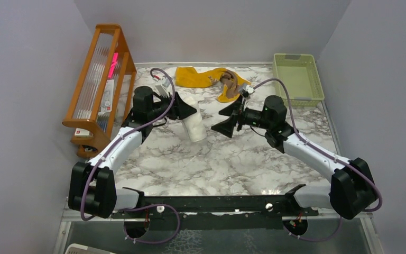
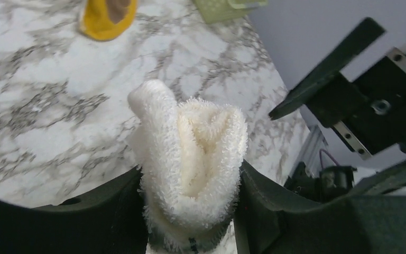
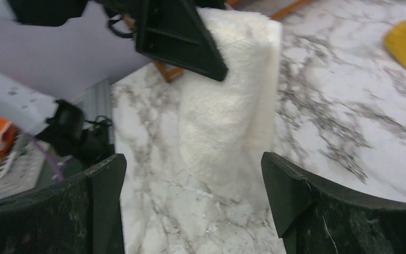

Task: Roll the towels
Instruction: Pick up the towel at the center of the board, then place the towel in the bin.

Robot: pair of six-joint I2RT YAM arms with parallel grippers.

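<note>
The cream-white towel is rolled up and hangs from my left gripper, which is shut on it; the roll fills the space between the jaws in the left wrist view. My right gripper is open and empty, just right of the roll, facing it; the roll shows ahead of it in the right wrist view. The mustard yellow towel lies crumpled at the back, with a brown pattern on its right part.
A pale green plastic basket stands at the back right. An orange wooden rack stands along the left wall. The marble tabletop lies between the arms.
</note>
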